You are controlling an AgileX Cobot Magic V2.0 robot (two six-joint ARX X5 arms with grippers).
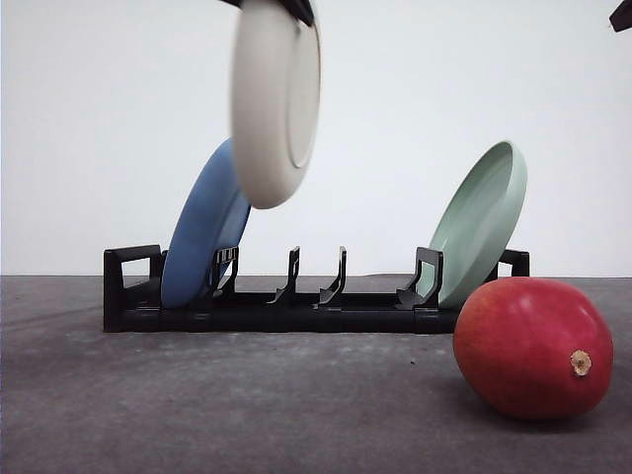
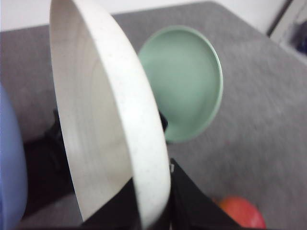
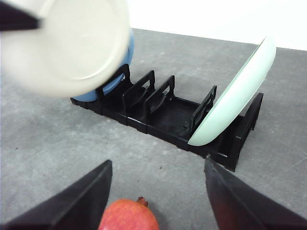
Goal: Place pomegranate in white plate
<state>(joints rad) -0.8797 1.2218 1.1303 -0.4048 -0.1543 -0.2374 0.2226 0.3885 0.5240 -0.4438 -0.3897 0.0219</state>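
The white plate [image 1: 275, 99] hangs on edge in the air above the rack, and my left gripper [image 2: 153, 203] is shut on its rim. Seen from the left wrist, its cream inner face [image 2: 91, 115] is turned sideways. The red pomegranate [image 1: 533, 348] lies on the grey table at the front right, its tan stem nub facing the camera. Above it my right gripper [image 3: 158, 165] is open, and the top of the pomegranate [image 3: 128, 216] shows between the fingers [image 3: 86, 191], apart from both. The white plate [image 3: 72, 43] hovers beyond.
A black dish rack [image 1: 296, 308] stands across the middle of the table. A blue plate [image 1: 202, 232] leans in its left end and a pale green plate [image 1: 484, 222] in its right end, just behind the pomegranate. Bare grey table [image 1: 247, 405] lies in front.
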